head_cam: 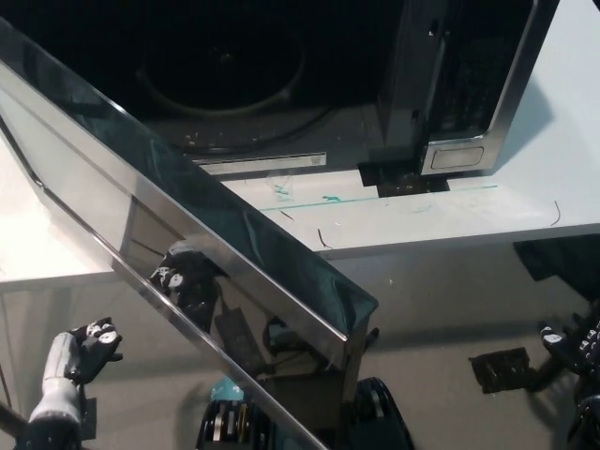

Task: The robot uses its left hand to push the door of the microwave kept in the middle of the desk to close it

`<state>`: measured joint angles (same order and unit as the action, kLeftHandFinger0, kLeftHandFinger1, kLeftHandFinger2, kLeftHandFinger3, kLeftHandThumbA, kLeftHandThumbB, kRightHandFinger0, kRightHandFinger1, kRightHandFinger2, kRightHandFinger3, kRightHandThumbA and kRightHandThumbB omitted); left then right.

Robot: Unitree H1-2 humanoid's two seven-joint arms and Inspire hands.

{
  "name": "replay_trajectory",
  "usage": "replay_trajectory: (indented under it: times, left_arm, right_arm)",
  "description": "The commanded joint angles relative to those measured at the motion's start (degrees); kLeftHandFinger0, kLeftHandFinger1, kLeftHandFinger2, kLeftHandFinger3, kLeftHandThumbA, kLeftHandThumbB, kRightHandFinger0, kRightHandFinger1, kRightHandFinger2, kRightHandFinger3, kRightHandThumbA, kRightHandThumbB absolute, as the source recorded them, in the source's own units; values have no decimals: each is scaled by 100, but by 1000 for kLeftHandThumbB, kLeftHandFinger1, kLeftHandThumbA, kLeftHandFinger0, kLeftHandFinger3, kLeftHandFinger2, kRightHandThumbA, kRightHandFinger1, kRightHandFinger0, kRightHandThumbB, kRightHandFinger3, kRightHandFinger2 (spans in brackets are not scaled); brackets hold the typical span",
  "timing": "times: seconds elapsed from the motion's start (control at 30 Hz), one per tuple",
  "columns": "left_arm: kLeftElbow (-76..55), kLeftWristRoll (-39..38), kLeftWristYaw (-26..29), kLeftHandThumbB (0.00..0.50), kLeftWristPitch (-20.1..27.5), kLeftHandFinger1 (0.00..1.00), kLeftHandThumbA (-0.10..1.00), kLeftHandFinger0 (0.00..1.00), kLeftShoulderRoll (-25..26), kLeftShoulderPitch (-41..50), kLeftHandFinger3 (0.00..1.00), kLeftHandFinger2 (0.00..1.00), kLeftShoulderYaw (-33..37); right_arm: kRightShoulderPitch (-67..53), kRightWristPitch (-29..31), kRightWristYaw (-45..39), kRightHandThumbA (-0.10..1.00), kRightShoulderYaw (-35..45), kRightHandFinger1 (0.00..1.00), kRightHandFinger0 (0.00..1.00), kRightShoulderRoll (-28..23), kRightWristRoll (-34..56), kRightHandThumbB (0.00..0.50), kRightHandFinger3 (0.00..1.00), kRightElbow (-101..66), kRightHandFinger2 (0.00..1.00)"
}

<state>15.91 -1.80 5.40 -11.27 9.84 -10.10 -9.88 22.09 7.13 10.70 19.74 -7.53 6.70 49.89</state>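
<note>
The microwave (281, 84) stands at the top of the head view with its dark cavity and round turntable showing. Its door (187, 234) is swung wide open, a long mirrored panel running from the upper left down to the lower middle. My white left hand (80, 361) is at the lower left, just behind the door's outer face and apart from it, with fingers curled loosely and nothing in them. A dark reflection of a hand shows on the door. My black right hand (574, 342) rests at the right edge, low, holding nothing.
The white desk (441, 220) carries the microwave, with its front edge running across the middle right. The microwave's control panel (459, 94) is at the upper right. Grey floor lies below the desk, with a small dark plate (502, 367) on it.
</note>
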Motion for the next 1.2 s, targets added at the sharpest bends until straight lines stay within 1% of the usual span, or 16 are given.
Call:
replay_trajectory:
  times: [0.0, 0.1, 0.13, 0.17, 0.2, 0.23, 0.27, 0.37, 0.43, 0.57, 0.6, 0.7, 0.77, 0.8, 0.83, 1.17]
  left_arm:
    - [-1776, 312, -453, 0, -1204, 682, 205, 593, 302, 472, 862, 822, 482]
    - [-2862, 915, -921, 0, -1566, 493, 371, 391, 925, 604, 660, 591, 1051]
    - [-2888, 925, -942, 0, -1566, 479, 395, 376, 957, 610, 644, 574, 1082]
    - [-3084, 1047, -1197, 19, -1566, 384, 394, 276, 1154, 585, 540, 457, 1203]
    - [-3377, 1355, -1706, 33, -1566, 158, 423, 67, 1456, 528, 351, 249, 1400]
    - [-3501, 1323, -1929, 38, -1566, 116, 424, 35, 1522, 517, 303, 204, 1400]
    - [-3835, 938, -2355, 13, -1566, 5, 295, 1, 1895, 409, 138, 11, 1610]
    - [-4158, 763, -2719, 26, -1566, 0, 137, 0, 2094, 289, 2, 0, 1738]
    - [-4532, 768, -2948, 21, -1566, 0, 16, 0, 2257, 175, 6, 22, 1865]
    - [-5145, 788, -3165, 15, -1566, 59, -63, 0, 2464, -149, 442, 385, 2036]
    - [-5277, 822, -3250, 4, -1566, 71, -2, 0, 2487, -257, 488, 409, 2057]
    - [-5547, 868, -3482, 0, -1566, 165, -77, 0, 2495, -505, 591, 493, 2068]
    - [-5658, 868, -3531, 7, -1566, 191, -98, 0, 2452, -613, 557, 491, 2058]
    - [-5817, 867, -3506, 53, -1566, 169, -100, 0, 2303, -950, 447, 432, 2089]
    - [-5811, 848, -3490, 53, -1566, 156, -100, 0, 2264, -1067, 413, 408, 2149]
    - [-5270, 1825, -4224, 78, -1566, 22, -100, 0, 1594, -1949, 242, 267, 2329]
  right_arm:
    - [254, 347, -32, 829, 36, 811, 807, -175, 171, 19, 995, -77, 868]
    - [240, 352, -45, 826, 57, 829, 824, -210, 191, 2, 1000, -22, 889]
    - [227, 351, -41, 826, 56, 829, 826, -210, 189, 2, 1000, -28, 889]
    - [233, 316, 0, 805, 104, 823, 825, -179, 235, 9, 1000, -31, 884]
    - [214, 289, 32, 801, 83, 831, 834, -161, 200, 0, 1000, -72, 893]
    - [194, 264, 90, 807, 32, 833, 835, -163, 109, 0, 1000, -108, 895]
    - [196, 286, 48, 779, 71, 806, 819, -143, 180, 0, 951, -107, 868]
    - [211, 320, -51, 770, 100, 815, 829, -137, 264, 14, 938, -92, 871]
    - [198, 195, 15, 757, 126, 812, 826, -109, 280, 15, 917, -183, 858]
    - [222, 320, -18, 769, 91, 780, 786, -165, 248, 9, 918, -8, 840]
    - [210, 324, 3, 775, 65, 766, 772, -176, 209, 0, 910, -7, 830]
    - [152, 344, 8, 789, 15, 779, 782, -194, 156, 0, 922, -22, 840]
    - [104, 281, 13, 786, 11, 788, 796, -178, 155, 0, 915, -113, 847]
    - [94, 315, -61, 793, -4, 813, 816, -197, 169, 0, 941, -53, 878]
    - [81, 297, -46, 796, -17, 808, 813, -201, 148, 0, 941, -61, 869]
    - [-49, 293, 40, 821, -164, 861, 870, -200, 62, 0, 964, -28, 932]
